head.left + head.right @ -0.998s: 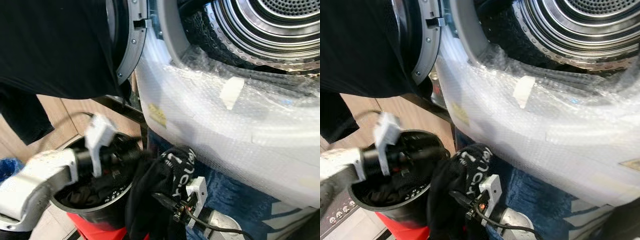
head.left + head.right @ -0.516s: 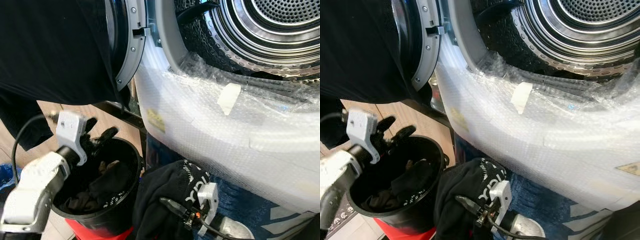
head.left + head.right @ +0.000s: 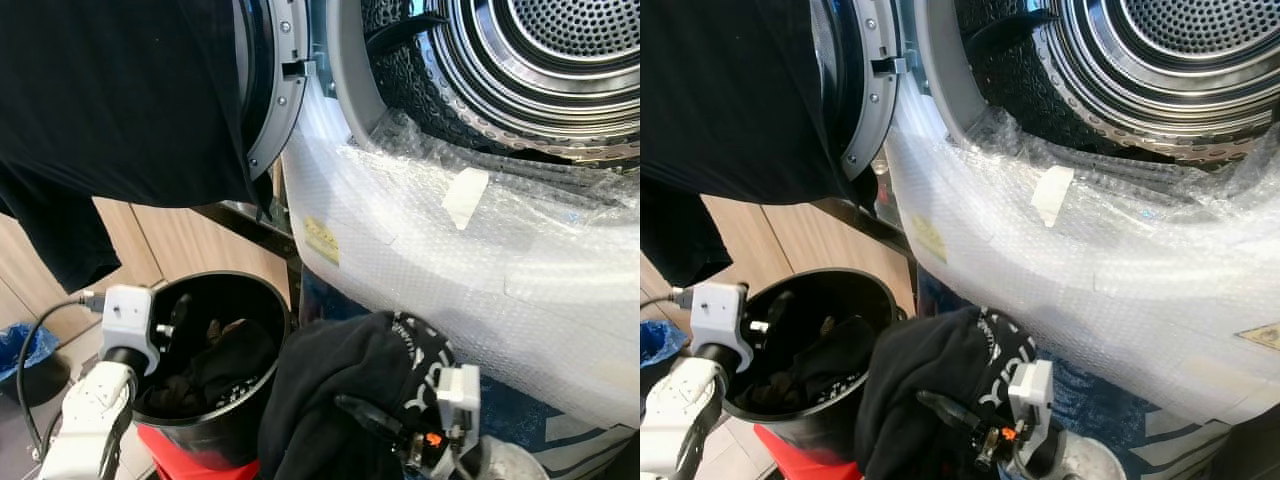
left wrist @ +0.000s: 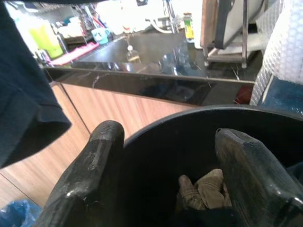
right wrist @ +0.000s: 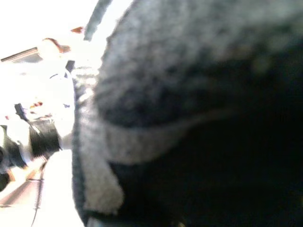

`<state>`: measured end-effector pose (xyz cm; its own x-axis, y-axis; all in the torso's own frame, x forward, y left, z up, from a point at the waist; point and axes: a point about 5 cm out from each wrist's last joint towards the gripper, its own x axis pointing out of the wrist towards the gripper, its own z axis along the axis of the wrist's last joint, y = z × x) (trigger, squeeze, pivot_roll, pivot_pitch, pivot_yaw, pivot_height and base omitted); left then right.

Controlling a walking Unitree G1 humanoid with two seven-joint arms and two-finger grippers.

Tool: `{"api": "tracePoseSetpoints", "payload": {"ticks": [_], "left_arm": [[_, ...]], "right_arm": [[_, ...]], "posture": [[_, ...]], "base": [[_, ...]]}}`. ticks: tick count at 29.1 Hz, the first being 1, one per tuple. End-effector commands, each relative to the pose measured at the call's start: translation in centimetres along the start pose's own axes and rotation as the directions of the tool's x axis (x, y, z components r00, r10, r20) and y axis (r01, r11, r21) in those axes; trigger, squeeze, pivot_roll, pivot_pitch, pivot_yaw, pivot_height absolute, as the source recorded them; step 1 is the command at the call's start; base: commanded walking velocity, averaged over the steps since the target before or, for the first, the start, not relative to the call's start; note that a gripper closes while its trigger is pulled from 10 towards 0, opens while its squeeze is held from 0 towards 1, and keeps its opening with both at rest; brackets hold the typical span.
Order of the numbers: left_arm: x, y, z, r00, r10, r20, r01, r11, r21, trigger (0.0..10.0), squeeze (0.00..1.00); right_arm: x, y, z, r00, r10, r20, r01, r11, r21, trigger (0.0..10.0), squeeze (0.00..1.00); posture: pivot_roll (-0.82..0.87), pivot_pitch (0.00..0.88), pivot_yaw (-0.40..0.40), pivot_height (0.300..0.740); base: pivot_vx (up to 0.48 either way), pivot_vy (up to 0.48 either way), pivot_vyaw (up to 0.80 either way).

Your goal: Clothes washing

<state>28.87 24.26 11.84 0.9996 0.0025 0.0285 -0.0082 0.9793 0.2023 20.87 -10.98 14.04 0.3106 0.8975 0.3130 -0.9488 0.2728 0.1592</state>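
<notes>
A black bucket (image 3: 225, 400) stands on the floor at the near left, on something red (image 3: 190, 462), just left of the washing machine (image 3: 450, 250); dark clothes (image 3: 215, 365) lie heaped inside it, and the left wrist view shows a tan piece of cloth (image 4: 201, 189) low among them. The left hand (image 4: 173, 175) sits at the bucket's near-left rim with its two black fingers (image 4: 92, 165) spread wide apart and pointing into the bucket; they hold nothing. The right hand (image 3: 385, 425) is low at the near middle, in front of the machine and just right of the bucket; a bundle of black clothing with white lettering (image 3: 345, 385) hangs at it, and only one of its black fingers shows, in front of the cloth, so I cannot tell how far they are open or whether they grip the cloth; the right wrist view is covered by dark fabric (image 5: 203, 118) pressed close to the lens. The machine's front is wrapped in bubble wrap (image 3: 480, 270) with a strip of pale tape (image 3: 463, 195) on it; its door (image 3: 275, 90) stands open at the far left, and the steel drum (image 3: 530, 70) shows at the far right. A large black garment (image 3: 110, 100) hangs at the far left, over the door; wooden cabinet fronts (image 3: 150, 245) stand behind the bucket, and something blue (image 3: 25, 345) lies on the floor at the left edge.
</notes>
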Motion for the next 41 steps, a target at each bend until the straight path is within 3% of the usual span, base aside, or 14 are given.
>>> {"api": "tracePoseSetpoints", "payload": {"ticks": [1, 7, 10, 14, 24, 29, 31, 35, 41], "left_arm": [[0.1, 0.2, -0.3, 1.0, 0.015, 0.0, -0.015, 1.0, 0.013, 10.0, 0.0], [0.2, 0.0, -0.9, 1.0, 0.007, -0.003, -0.006, 1.0, 0.02, 10.0, 0.0], [0.1, -0.6, -1.4, 1.0, -0.011, -0.009, 0.011, 1.0, 0.021, 10.0, 0.0], [0.1, -0.9, -1.7, 1.0, -0.023, -0.016, 0.024, 0.999, 0.022, 10.0, 0.0], [0.3, -2.1, -2.1, 0.998, -0.064, -0.02, 0.064, 0.998, 0.021, 10.0, 0.0], [0.2, -2.3, -2.2, 0.998, -0.06, -0.017, 0.06, 0.998, 0.01, 10.0, 0.0], [0.2, -2.5, -2.4, 0.998, -0.066, -0.02, 0.066, 0.998, 0.006, 10.0, 0.0], [0.3, -2.7, -2.4, 0.997, -0.073, -0.019, 0.073, 0.997, 0.003, 10.0, 0.0], [0.4, -2.8, -2.3, 0.998, -0.067, -0.012, 0.067, 0.998, -0.003, 10.0, 0.0]], "right_arm": [[1.0, 0.6, 2.4, 0.995, 0.073, 0.068, -0.069, 0.996, -0.062, 0.0, 0.0], [2.3, 0.5, 6.7, 0.972, 0.135, 0.192, -0.104, 0.982, -0.16, 0.0, 0.0], [3.7, 1.1, 10.6, 0.935, 0.238, 0.264, -0.172, 0.952, -0.251, 0.0, 0.0], [4.6, 0.9, 12.2, 0.919, 0.261, 0.297, -0.179, 0.945, -0.275, 0.0, 0.0], [9.3, -1.5, 19.6, 0.856, 0.309, 0.415, -0.135, 0.908, -0.397, 0.0, 0.0], [10.6, -1.5, 22.1, 0.832, 0.36, 0.423, -0.157, 0.883, -0.442, 0.0, 0.0], [11.6, -2.1, 24.5, 0.816, 0.367, 0.446, -0.143, 0.877, -0.46, 0.0, 0.0], [12.6, -3.3, 26.6, 0.815, 0.344, 0.466, -0.105, 0.879, -0.465, 0.0, 0.0], [14.7, -5.9, 29.9, 0.868, 0.181, 0.463, 0.078, 0.87, -0.486, 0.0, 0.0]], "posture": [[0.14, 0.031, 0.094, 0.74], [0.14, 0.025, 0.089, 0.74], [0.14, 0.024, 0.087, 0.74], [0.13, 0.02, 0.084, 0.74], [0.12, 0.018, 0.087, 0.74], [0.11, 0.015, 0.078, 0.74], [0.11, 0.017, 0.074, 0.74], [0.1, 0.025, 0.07, 0.74], [0.1, 0.024, 0.065, 0.74]], "base": [[0.0, 0.0, 0.0], [0.0, 0.0, 0.0], [0.0, 0.0, 0.0], [0.0, 0.0, 0.0], [0.0, 0.0, 0.0], [0.0, 0.0, 0.0], [0.0, 0.0, 0.0], [0.0, 0.0, 0.0], [0.0, 0.0, 0.0]]}}
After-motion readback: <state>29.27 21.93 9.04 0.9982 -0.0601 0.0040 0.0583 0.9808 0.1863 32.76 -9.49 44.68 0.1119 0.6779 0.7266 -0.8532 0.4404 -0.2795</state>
